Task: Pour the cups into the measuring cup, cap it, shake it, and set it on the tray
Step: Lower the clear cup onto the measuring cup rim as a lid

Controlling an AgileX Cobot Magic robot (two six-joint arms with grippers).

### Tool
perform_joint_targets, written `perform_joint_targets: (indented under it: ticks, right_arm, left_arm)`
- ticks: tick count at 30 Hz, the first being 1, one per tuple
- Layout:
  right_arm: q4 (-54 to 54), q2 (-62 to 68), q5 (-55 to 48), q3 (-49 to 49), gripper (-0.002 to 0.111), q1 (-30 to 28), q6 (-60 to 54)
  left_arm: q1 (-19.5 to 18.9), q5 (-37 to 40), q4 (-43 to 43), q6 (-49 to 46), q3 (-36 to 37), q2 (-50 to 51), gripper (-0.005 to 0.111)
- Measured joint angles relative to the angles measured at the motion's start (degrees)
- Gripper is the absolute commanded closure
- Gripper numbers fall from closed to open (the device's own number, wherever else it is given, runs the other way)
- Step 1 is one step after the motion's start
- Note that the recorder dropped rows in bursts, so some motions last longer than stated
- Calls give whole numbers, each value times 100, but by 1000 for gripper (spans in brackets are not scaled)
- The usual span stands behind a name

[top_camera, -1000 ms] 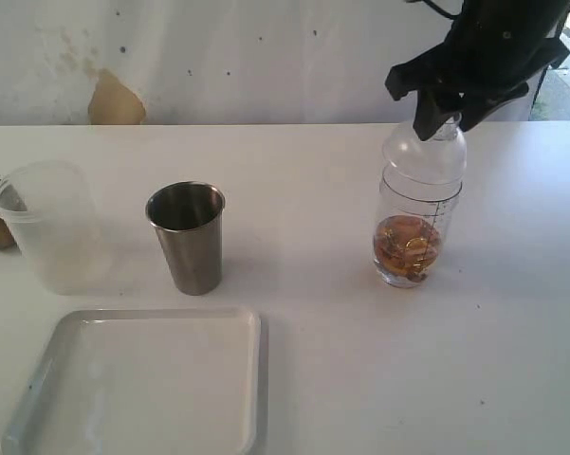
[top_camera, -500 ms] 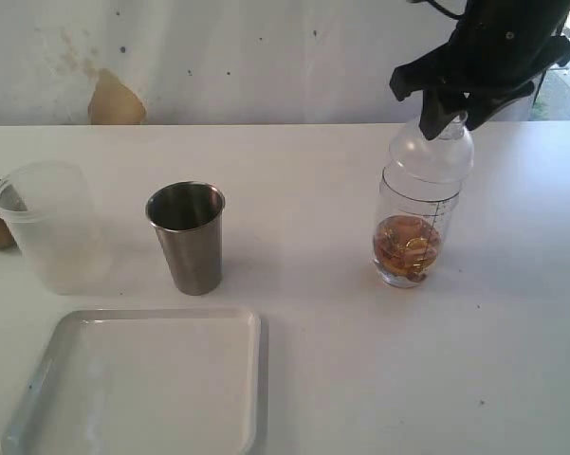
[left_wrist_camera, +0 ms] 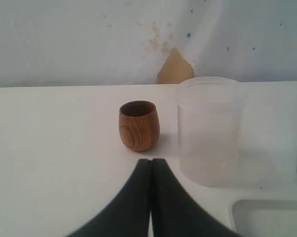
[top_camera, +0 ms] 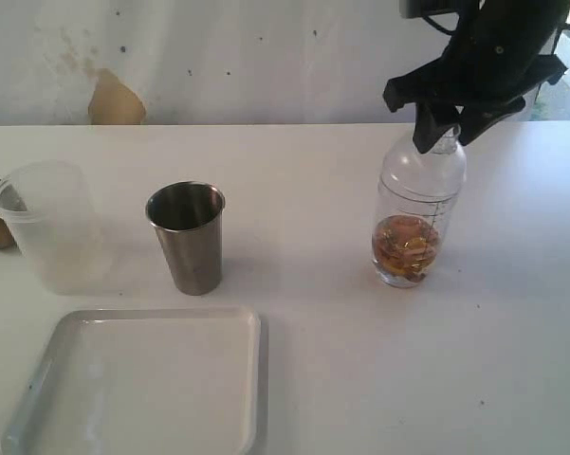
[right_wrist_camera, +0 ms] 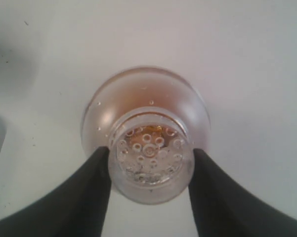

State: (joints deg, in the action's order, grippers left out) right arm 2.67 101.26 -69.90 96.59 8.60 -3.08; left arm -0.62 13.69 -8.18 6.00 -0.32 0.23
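Black right gripper (top_camera: 443, 131) pinches the dome cap (right_wrist_camera: 148, 160) atop the measuring cup (top_camera: 413, 223); the left gripper (left_wrist_camera: 151, 165), fingers pressed together, faces the wooden cup (left_wrist_camera: 139, 126).

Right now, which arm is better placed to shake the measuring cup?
Right. The right pincer grips the cap on the measuring cup. The left pincer is shut and empty, over by the wooden cup, far from it.

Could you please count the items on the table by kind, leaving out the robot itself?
3 cups: wooden cup, steel tumbler, frosted plastic cup
1 measuring cup
1 dome cap, seated on the measuring cup
1 tray
Total: 6
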Motion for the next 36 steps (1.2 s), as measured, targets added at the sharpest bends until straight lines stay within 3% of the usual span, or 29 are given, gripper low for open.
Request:
perform_joint_targets:
  ticks: [8,10,13,16,27,36]
  right_arm:
    - [12,35,13,0,104,0,-44]
    - [12,35,13,0,89,0,-55]
    - [12,45,13,0,57,0,-55]
    - [24,108,13,0,42,0,-55]
    - [32,132,13,0,42,0,-165]
    - [32,84,3,21,61,0,-258]
  left_arm:
    - [0,0,0,0,0,0,107]
    - [0,0,0,0,0,0,107]
    - [0,0,0,0,0,0,107]
    - [0,0,0,0,0,0,107]
    - [0,0,0,0,0,0,107]
    - [0,0,0,0,0,0,107]
